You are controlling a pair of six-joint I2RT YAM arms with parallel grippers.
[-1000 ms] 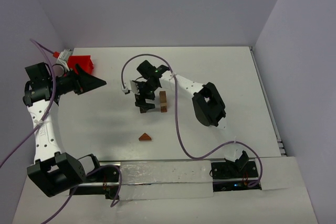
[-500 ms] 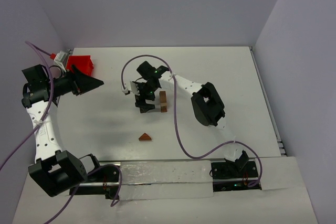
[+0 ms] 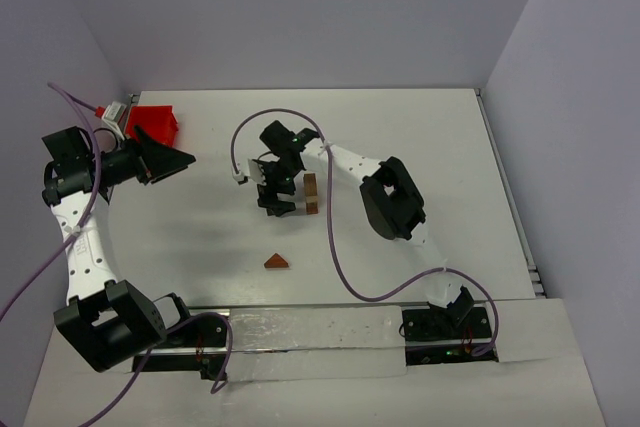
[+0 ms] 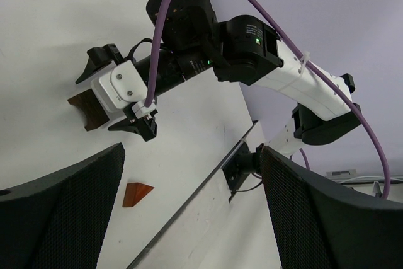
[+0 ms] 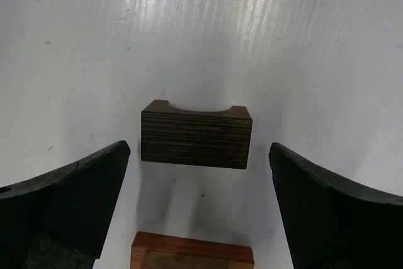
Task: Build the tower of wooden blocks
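The right tool (image 3: pixel 277 199) hangs over the middle of the white bench (image 3: pixel 420 147) with its fingers (image 5: pixel 69 206) spread wide and a block between them, not yet gripped. Its wrist view looks down on a dark brown block (image 5: pixel 196 135) with a shallow curved notch in its far edge, lying on the bench between the fingers and touching neither. A reddish-brown block (image 5: pixel 192 253) shows at the bottom edge of that view, a small gap from the dark one.

From above, the wood block tower (image 3: pixel 311 194) reads as a short tan-and-brown column just to the right of the right tool (how many pieces it holds cannot be told from here). A triangular wedge (image 3: pixel 277 261) lies alone, well apart, nearer the arm bases.

The left tool (image 3: pixel 180 159) is also wide open and empty, held at the left side of the bench near a red tray (image 3: pixel 158 123).
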